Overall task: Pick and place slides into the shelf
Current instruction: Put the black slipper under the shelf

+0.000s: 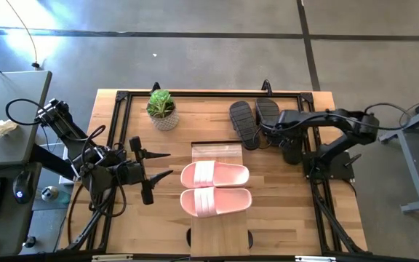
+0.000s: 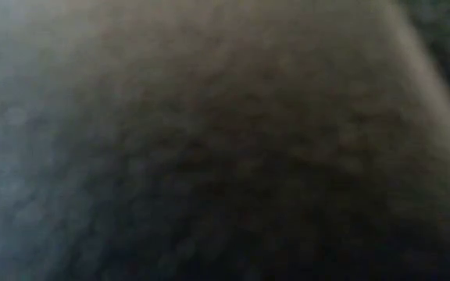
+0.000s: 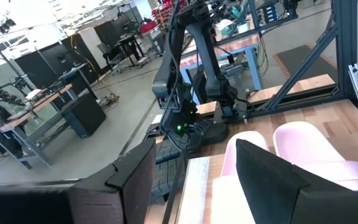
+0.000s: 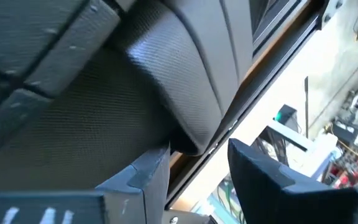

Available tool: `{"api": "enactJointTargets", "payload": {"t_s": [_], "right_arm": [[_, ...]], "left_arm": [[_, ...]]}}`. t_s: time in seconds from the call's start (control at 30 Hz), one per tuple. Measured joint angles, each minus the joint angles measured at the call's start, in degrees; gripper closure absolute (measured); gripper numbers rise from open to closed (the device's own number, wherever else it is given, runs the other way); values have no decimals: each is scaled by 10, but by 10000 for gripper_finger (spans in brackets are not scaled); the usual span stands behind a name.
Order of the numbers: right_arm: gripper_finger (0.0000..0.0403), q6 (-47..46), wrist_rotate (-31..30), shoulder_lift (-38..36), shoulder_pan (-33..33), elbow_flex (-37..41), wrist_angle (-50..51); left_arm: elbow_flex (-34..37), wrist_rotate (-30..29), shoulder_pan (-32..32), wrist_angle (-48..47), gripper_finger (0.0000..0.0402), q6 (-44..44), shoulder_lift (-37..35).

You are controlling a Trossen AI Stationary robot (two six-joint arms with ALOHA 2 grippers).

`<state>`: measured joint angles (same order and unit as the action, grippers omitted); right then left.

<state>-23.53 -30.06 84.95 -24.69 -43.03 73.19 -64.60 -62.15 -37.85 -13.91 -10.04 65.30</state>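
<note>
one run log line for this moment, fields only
pink slides: on shelf | black slides: tabletop, far side | right gripper: open, at black slides | left gripper: open, beside pink slides | low view: blocked

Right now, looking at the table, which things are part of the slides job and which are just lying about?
Part of the job:
- pink slides, lying on the shelf
- black slides, beside the shelf at the table's far side
- right pincer, at the black slides
- left pincer, open, beside the pink slides

Just lying about:
- potted plant
- crumpled cloth on the side desk
</note>
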Motion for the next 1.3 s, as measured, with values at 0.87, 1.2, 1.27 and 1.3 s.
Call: {"api": "enactJointTargets", "payload": {"t_s": [0.87, 1.2, 1.27, 1.3], "right_arm": [[400, -26, -25, 5, -13, -14, 14], [402, -64, -30, -63, 7, -83, 136], [402, -77, -25, -77, 12, -104, 168], [402, -83, -23, -85, 15, -114, 173]], "left_arm": [[0, -2, 0, -2, 197, -1, 0], [0, -2, 0, -1, 197, 0, 0], [0, -2, 0, 0, 197, 1, 0], [0, -1, 0, 0, 197, 6, 0]]}}
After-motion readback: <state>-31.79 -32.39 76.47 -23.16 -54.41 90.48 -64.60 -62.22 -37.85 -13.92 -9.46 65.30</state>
